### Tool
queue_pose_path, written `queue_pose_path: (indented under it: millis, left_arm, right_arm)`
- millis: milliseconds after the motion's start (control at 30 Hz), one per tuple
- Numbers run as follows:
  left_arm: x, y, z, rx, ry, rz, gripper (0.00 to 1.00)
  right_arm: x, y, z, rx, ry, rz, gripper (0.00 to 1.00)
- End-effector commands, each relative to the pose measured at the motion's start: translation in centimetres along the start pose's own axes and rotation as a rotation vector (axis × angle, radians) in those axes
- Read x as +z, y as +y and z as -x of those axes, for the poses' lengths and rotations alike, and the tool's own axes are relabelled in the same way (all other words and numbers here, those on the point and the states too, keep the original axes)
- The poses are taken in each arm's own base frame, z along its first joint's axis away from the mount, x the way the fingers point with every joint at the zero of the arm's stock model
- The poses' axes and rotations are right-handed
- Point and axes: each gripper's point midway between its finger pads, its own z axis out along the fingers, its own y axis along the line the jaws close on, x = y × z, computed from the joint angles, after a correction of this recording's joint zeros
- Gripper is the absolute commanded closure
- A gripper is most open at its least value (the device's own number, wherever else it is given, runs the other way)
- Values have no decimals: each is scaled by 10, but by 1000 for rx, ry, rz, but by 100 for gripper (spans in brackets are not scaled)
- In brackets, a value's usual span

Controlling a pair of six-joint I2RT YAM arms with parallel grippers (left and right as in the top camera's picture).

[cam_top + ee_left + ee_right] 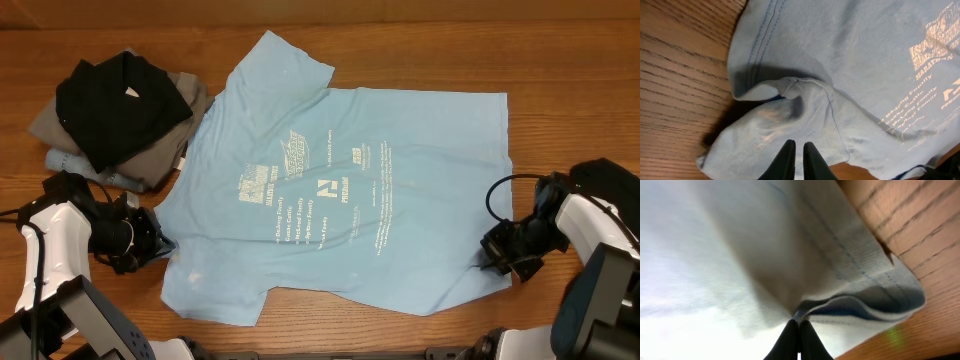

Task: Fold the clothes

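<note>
Blue cloth, main piece: the T-shirt [430, 130] was laid out flat on the table [570, 60], print side up, and was spread between the left gripper [799, 146] and the right gripper [798, 325].
Print: white lettering [300, 200] and logos were seen across the middle of the T-shirt, roughly midway between the two grippers.
Left gripper, state: the jaws were set almost together with only a sliver of gap, and no cloth was pinched at their tips.
Left gripper, place: it was held low at the outer edge of the near sleeve [775, 125]. The sleeve was bunched into a raised ridge just ahead of the fingertips, and a dark shadow was cast on the wood beneath that ridge.
Right gripper, state: the jaws were closed tight, and the T-shirt's hem [860, 305] was clamped between them.
Right gripper, place: it was set at the near corner of the hem. The stitched edge was doubled into a small loop just beside the fingertips, and bare wood was seen past that loop.
Other clothes: a pile was seen ahead of the left gripper and apart from it.
Pile, make-up: a black garment [120, 95] was laid on top, a grey garment [165, 155] under it, and a denim-blue garment [70, 160] showed at the edge nearest that gripper.
Pile and T-shirt: the grey garment was seen just beside the far sleeve; whether they touched could not be told.
</note>
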Motion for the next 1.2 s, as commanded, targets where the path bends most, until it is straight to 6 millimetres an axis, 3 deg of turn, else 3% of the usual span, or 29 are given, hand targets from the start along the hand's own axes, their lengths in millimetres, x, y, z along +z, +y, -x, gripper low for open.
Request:
queue_pose_path:
  millis: [0, 233, 333, 500, 733, 867, 967, 1167]
  left_arm:
    - [-6, -7, 4, 46, -26, -14, 89]
    - [-6, -7, 4, 55, -26, -14, 87]
    - [-6, -7, 2, 56, -20, -15, 82]
    - [-6, -9, -7, 53, 16, -31, 65]
    - [7, -14, -19, 133, 63, 22, 60]
    - [17, 14, -17, 43, 37, 196, 58]
    - [12, 38, -12, -29, 6, 300, 55]
    - [8, 59, -7, -138, -29, 276, 41]
  right_arm:
    - [-27, 15, 14, -52, -109, 51, 96]
    - [-39, 21, 18, -65, -159, 80, 96]
    - [-40, 24, 21, -69, -170, 91, 96]
    - [-40, 25, 21, -70, -171, 96, 96]
    - [-40, 25, 22, -72, -173, 98, 96]
    - [-40, 26, 20, -72, -166, 105, 96]
    - [-40, 28, 18, -73, -156, 114, 96]
    - [-40, 28, 19, -74, -159, 115, 96]
